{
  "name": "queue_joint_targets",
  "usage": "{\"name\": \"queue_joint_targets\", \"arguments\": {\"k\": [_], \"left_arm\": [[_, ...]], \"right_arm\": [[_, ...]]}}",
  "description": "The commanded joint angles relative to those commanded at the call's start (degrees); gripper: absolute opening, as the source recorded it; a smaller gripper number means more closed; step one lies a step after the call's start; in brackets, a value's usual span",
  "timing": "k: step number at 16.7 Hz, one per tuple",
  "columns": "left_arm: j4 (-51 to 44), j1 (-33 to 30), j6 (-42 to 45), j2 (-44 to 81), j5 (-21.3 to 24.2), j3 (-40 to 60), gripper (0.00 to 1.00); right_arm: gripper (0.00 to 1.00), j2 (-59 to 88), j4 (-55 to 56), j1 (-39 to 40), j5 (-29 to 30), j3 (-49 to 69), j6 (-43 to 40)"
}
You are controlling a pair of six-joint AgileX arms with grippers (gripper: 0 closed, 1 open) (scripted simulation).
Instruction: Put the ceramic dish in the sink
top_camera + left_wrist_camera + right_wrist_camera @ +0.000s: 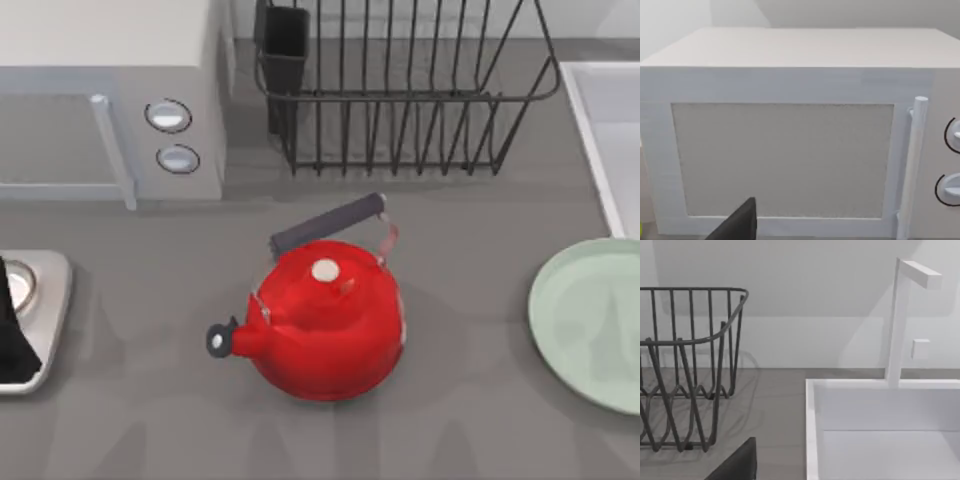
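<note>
The ceramic dish (590,325), a pale mint-green plate, lies flat on the grey counter at the right edge of the top view, partly cut off. Just behind it is the sink (583,120), a white basin with a raised rim, also seen in the right wrist view as the sink (812,430), with nothing in the part that shows. A dark part of my right gripper (737,462) shows low in that view, facing the sink and rack. My left gripper (12,320) is parked at the far left over the stove plate, far from the dish.
A red kettle (325,325) with a dark handle stands mid-counter, left of the dish. The black wire dish rack (400,90) is behind it, the white microwave (110,90) at back left, a stove plate (45,320) at left. A white faucet (897,320) rises behind the sink.
</note>
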Motion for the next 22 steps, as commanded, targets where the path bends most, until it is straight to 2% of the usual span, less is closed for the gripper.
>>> {"name": "queue_joint_targets", "arguments": {"k": [7, 11, 15, 22], "left_arm": [[0.0, 0.0, 0.0, 0.0, 0.0, 0.0, 1.00], [0.0, 0.0, 0.0, 0.0, 0.0, 0.0, 1.00], [0.0, 0.0, 0.0, 0.0, 0.0, 0.0, 1.00], [0.0, 0.0, 0.0, 0.0, 0.0, 0.0, 1.00]], "right_arm": [[1.00, 0.6, -0.5, 0.2, 0.0, 0.6, 0.2], [1.00, 9.1, -6.7, 2.3, 0.0, 8.2, 2.4], [1.00, 26.6, -17.6, 6.0, 0.0, 21.7, 6.3], [1.00, 67.1, -40.9, 14.0, 0.0, 50.4, 14.5]]}}
